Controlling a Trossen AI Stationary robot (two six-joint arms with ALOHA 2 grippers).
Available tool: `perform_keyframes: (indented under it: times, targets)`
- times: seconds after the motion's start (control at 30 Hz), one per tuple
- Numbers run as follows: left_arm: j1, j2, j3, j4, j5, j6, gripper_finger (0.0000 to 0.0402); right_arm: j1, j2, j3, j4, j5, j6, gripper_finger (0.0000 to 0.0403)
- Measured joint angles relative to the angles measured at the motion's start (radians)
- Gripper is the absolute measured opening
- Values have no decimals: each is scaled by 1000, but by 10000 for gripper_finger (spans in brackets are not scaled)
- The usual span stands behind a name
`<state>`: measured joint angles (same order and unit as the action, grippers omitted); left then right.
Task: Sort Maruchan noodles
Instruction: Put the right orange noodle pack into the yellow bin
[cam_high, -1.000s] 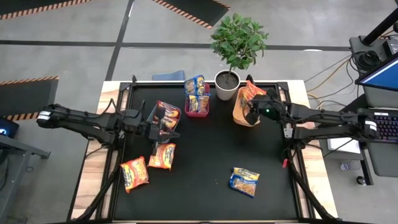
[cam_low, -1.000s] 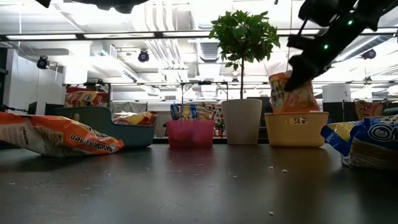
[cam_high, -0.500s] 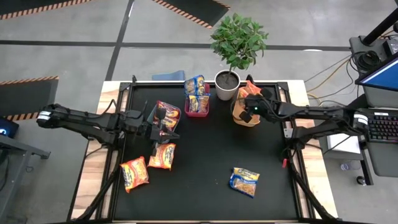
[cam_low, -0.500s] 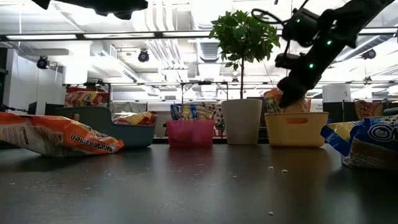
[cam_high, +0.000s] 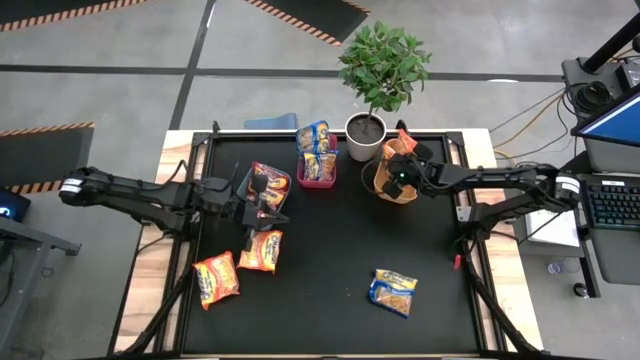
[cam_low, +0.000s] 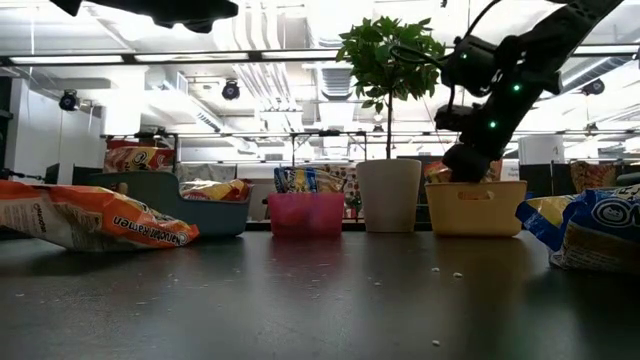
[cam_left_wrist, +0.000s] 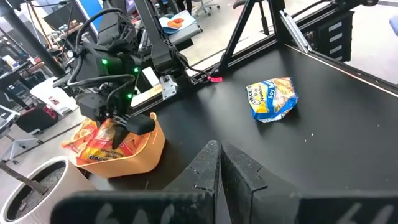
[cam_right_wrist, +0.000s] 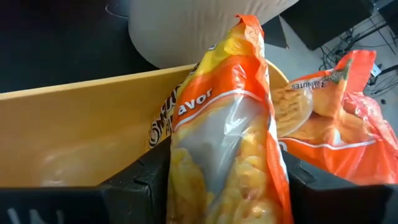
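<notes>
The right tool (cam_high: 399, 176) is down inside the orange bin (cam_high: 381, 186) beside the white plant pot (cam_high: 365, 136), its fingers clamped on an orange packet (cam_right_wrist: 225, 168) of crinkly clear-windowed plastic; another orange packet (cam_right_wrist: 329, 124) lies there too. The red bin (cam_high: 318, 170) holds blue-yellow packets (cam_high: 314, 135), the teal bin (cam_low: 165, 203) red-maroon ones (cam_high: 268, 182). The left tool (cam_high: 262, 213), fingers together, hangs above the tabletop (cam_high: 330, 260), where two orange packets (cam_high: 260, 250) and a blue one (cam_high: 393, 290) lie loose.
</notes>
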<state>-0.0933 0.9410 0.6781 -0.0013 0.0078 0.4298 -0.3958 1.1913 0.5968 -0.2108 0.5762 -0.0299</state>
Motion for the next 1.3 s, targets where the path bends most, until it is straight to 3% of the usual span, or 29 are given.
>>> perform_keyframes:
  times: [0.6, 0.87, 1.3]
  targets:
    - [0, 21, 0, 5, 0, 3, 0, -16, -13, 3, 7, 32, -12, 224]
    - [0, 21, 0, 6, 0, 4, 0, -18, -50, 3, 5, 59, -37, 228]
    - [0, 21, 0, 4, -1, -77, 0, 6, -231, 3, 7, 101, 8, 228]
